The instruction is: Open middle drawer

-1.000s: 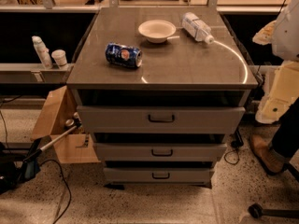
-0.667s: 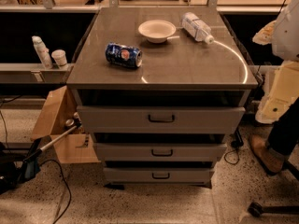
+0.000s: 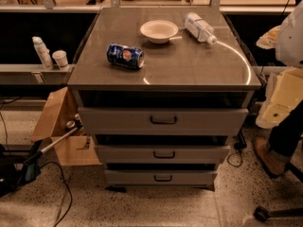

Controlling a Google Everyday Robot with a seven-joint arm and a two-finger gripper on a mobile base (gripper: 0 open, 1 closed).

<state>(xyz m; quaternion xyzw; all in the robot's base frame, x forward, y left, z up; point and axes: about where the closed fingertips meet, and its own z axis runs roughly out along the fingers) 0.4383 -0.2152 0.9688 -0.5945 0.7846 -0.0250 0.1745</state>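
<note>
A grey cabinet has three stacked drawers. The middle drawer (image 3: 142, 154) is a flat grey front with a small dark bar handle (image 3: 164, 154) at its centre. It sits between the wider top drawer (image 3: 118, 121) and the narrower bottom drawer (image 3: 132, 178). My arm hangs at the right edge of the camera view, and its pale end, the gripper (image 3: 280, 104), is beside the cabinet's right side above the height of its top. It is well apart from the middle drawer's handle and holds nothing that I can see.
On the cabinet top (image 3: 189, 65) lie a blue can (image 3: 125, 56) on its side, a white bowl (image 3: 159, 30) and a plastic bottle (image 3: 199, 27) on its side. An open cardboard box (image 3: 59, 126) and a long tool (image 3: 45, 148) are at the left. A person's leg and shoe (image 3: 272, 157) are at the right.
</note>
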